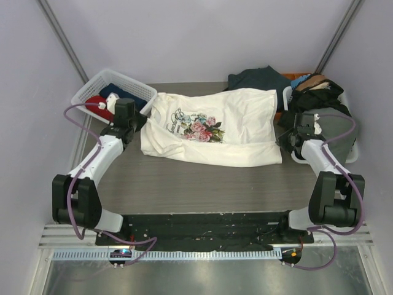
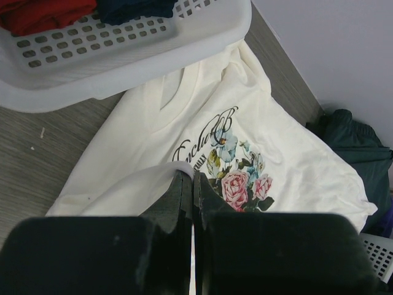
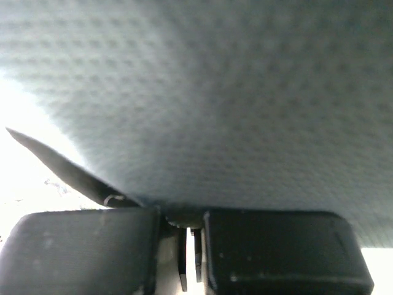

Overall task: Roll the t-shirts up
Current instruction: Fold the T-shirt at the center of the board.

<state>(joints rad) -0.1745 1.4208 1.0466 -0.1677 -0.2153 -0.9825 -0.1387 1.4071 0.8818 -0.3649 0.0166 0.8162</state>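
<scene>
A cream-white t-shirt (image 1: 239, 132) with a pink rose print lies spread flat in the middle of the grey wood-grain table (image 1: 202, 184), chest up, its collar towards your left arm.

Your left gripper (image 2: 193, 178) sits at the shirt's collar-side edge. Its jaws are pressed together, and a raised fold of the cream fabric is bunched at the tips, so they look clamped on the shirt.

Just beyond it, at the far left corner, stands a white lattice basket (image 2: 123, 55). It holds a red t-shirt (image 1: 98, 106) and a navy t-shirt (image 1: 116, 93).

Your right gripper (image 3: 190, 246) is at the shirt's hem side, near its closest corner. Its jaws stand almost together with only a thin slit between them. You cannot tell whether any cloth is caught there, because blurred grey fabric (image 3: 233, 104) fills nearly the whole wrist view.

Just beside this gripper is a second basket (image 1: 351, 153) heaped with a pile of clothes (image 1: 316, 92). A dark green garment (image 1: 258, 78) lies at the far edge of the table, touching the cream shirt.
</scene>
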